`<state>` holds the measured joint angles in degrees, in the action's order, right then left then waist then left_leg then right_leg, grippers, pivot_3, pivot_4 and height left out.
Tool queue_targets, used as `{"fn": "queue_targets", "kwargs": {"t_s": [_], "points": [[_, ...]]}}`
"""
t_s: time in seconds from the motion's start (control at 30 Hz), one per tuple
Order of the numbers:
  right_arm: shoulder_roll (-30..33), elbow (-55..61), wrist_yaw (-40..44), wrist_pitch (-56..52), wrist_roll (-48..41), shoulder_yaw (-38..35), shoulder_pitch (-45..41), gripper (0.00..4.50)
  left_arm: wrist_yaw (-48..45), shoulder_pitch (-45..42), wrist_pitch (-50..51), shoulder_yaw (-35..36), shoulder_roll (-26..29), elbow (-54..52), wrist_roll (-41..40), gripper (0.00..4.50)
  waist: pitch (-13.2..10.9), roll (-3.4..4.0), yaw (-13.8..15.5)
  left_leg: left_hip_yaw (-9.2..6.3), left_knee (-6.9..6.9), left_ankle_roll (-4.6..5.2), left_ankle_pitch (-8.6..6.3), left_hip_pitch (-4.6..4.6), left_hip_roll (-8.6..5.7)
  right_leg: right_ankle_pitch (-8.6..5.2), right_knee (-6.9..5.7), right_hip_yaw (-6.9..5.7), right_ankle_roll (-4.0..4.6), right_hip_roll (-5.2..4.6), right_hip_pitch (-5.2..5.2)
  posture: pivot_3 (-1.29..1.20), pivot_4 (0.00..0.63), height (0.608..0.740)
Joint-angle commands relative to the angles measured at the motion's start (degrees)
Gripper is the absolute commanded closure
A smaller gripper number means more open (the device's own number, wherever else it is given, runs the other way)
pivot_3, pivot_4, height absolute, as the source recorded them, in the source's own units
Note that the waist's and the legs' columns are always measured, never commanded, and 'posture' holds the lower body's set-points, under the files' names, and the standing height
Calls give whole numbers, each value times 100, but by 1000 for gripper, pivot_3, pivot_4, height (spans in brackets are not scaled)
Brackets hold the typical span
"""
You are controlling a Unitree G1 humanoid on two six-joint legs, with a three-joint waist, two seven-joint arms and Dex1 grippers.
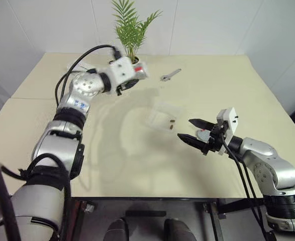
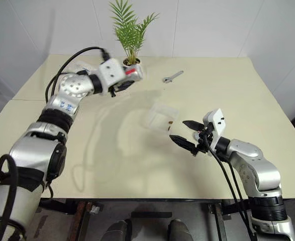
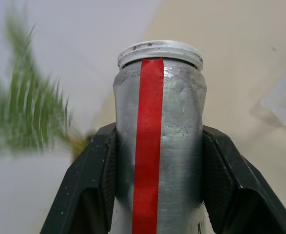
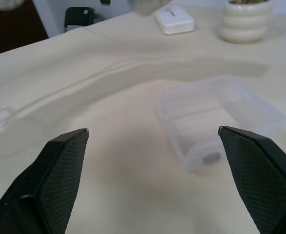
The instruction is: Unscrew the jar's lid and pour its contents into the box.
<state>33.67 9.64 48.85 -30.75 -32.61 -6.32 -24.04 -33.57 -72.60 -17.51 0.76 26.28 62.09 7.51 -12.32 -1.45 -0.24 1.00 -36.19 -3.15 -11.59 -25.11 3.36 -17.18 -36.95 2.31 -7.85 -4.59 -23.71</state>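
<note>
Left gripper (image 3: 158,185) clamped on jar (image 3: 158,146), lid off, held up near plant (image 1: 131,30), mouth pointing roughly level toward the table's right. Box (image 1: 162,114) sits on table (image 1: 237,90) below, to jar's right, 2 brown bits (image 1: 172,124) at its near edge. Right gripper (image 1: 193,131) wide open, empty, just beside box. Likely pouring done or jar needs carrying back over box.

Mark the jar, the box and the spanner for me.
jar (image 3: 160,146), left wrist view: red stripe on its side.
box (image 1: 162,114), left eye view: clear floor.
spanner (image 1: 170,75), left eye view: its handle.
</note>
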Motion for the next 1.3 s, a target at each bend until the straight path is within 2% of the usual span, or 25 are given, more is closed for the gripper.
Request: {"fn": "queue_targets", "kwargs": {"t_s": [0.03,0.17,0.23,0.33,0.47,0.83,1.17,1.3], "points": [[184,-55,304,243,86,19,-130,11,654,413,961,1433,242,-1035,-1446,2546,0,0,-7,-2,0,-1,5,1,0,4,-1,-1,3,1,0,0,150,740],[285,-222,571,397,181,87,-259,11,1374,1398,1502,2487,388,-2100,-2233,2546,1,0,-98,-2,2,-2,14,15,7,12,-14,1,11,5,4,0,150,740],[315,-291,657,444,203,102,-311,11,1538,1833,1622,2677,424,-2570,-2376,2546,1,-1,-137,1,10,-7,17,44,9,11,-15,4,11,5,25,0,150,740],[318,-388,748,489,242,149,-433,11,1765,2847,1069,3174,266,-3293,-2654,2546,2,-2,-138,5,16,-14,21,73,12,13,-16,7,17,8,46,0,150,740],[260,-476,817,522,292,254,-541,11,1740,3767,508,3102,128,-3530,-2508,2546,6,-10,-132,11,15,-15,22,100,24,23,0,7,31,18,77,0,150,740],[70,-489,742,474,346,411,-727,11,1820,4521,-285,3119,-304,-3050,-2669,2546,11,-18,-144,26,35,-10,27,100,39,71,94,4,31,21,100,0,150,740],[21,-313,711,334,280,383,-714,11,1436,4928,-673,2992,-304,-2632,-2711,2546,12,-18,-133,33,72,-9,25,101,39,71,119,4,31,20,92,0,150,740],[31,-283,725,317,265,373,-700,0,1449,5119,-623,2988,-330,-2804,-2764,1294,13,-18,-147,36,79,-9,25,103,40,70,124,5,32,20,92,0,150,740]]}}
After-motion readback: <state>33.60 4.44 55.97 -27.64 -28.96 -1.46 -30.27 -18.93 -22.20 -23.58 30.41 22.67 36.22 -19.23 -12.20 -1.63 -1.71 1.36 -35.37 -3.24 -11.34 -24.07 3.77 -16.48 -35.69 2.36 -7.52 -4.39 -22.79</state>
